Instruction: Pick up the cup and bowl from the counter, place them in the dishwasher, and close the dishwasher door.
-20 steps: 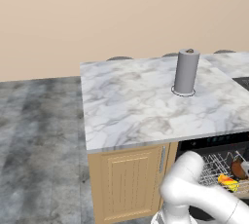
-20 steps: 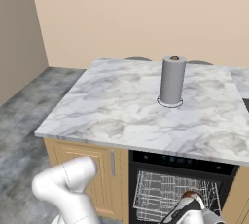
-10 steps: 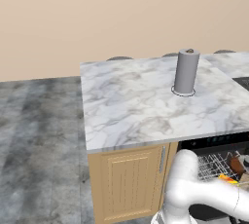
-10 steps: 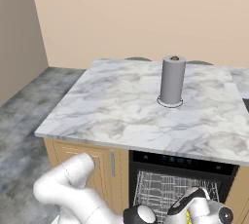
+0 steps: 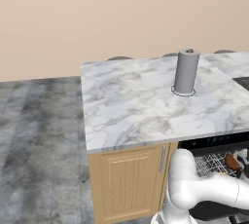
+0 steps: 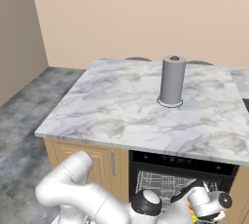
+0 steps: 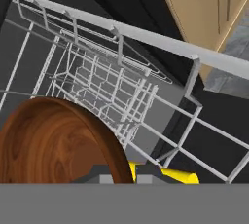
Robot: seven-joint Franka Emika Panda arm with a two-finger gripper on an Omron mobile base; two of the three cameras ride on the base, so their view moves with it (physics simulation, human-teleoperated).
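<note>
The dishwasher (image 6: 181, 162) stands open under the counter (image 5: 146, 106), its white wire rack (image 7: 121, 79) pulled out. The dark brown bowl (image 7: 48, 142) hangs low over the rack, tilted on edge. My gripper (image 7: 122, 175) is shut on its rim. From the left base the bowl (image 5: 232, 161) shows at the rack's right end, beside my hand. The yellow cup (image 7: 181, 176) lies in the rack just beyond the bowl, mostly hidden. From the right base my hand (image 6: 210, 202) sits low in front of the rack (image 6: 163, 184).
A tall grey cylinder (image 5: 186, 72) stands on the marble top, also visible from the right (image 6: 172, 80). A light wooden cabinet door (image 5: 129, 181) adjoins the dishwasher on the left. Grey floor (image 5: 39, 145) lies open to the left of the island.
My arm has swung lower and further round in front of the dishwasher. The hand with the bowl has shifted slightly right over the rack. The counter's things have not moved.
</note>
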